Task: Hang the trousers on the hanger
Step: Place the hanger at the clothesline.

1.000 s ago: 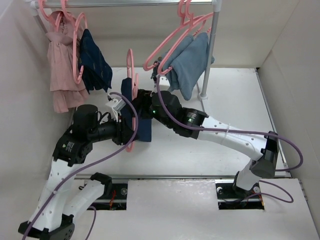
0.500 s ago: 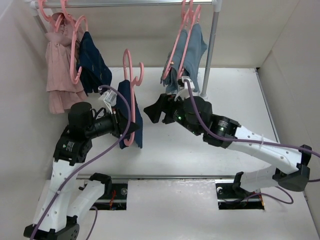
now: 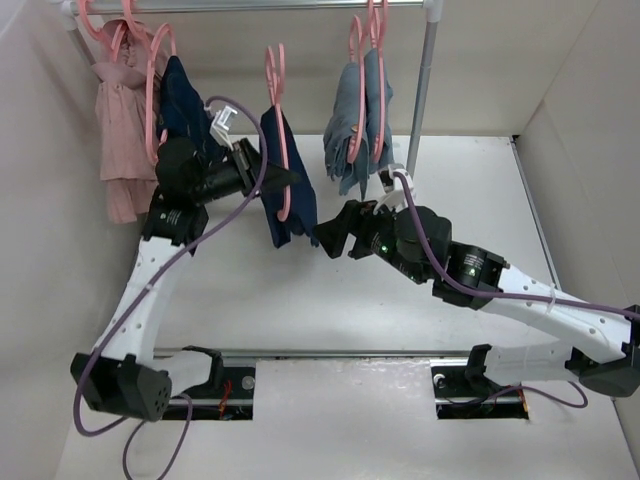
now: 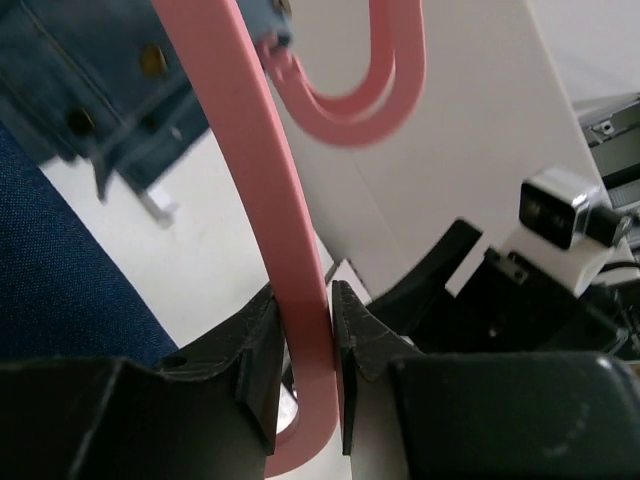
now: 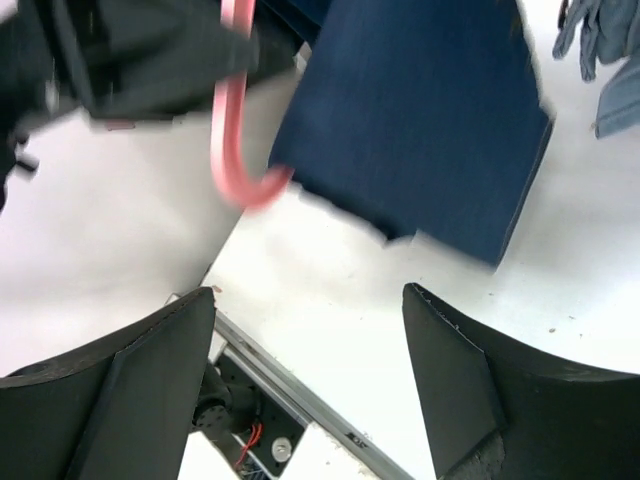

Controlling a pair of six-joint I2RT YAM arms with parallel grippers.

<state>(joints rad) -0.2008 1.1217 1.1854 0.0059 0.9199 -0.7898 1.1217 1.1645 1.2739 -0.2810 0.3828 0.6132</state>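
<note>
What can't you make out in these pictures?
- Left wrist view: most of the trousers, cut off by the left edge and the left gripper.
- Right wrist view: the hanger is blurred, its top off frame.
- Top view: the trousers' fold over the hanger, seen edge-on.

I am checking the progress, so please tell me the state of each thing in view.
trousers, draped over the hanger, in the air.
hanger, gripped by the left tool.
left tool, shut on the hanger.
right tool, open, empty.
light jeans, hanging from the rail.
pink garment, hanging from the rail.
</note>
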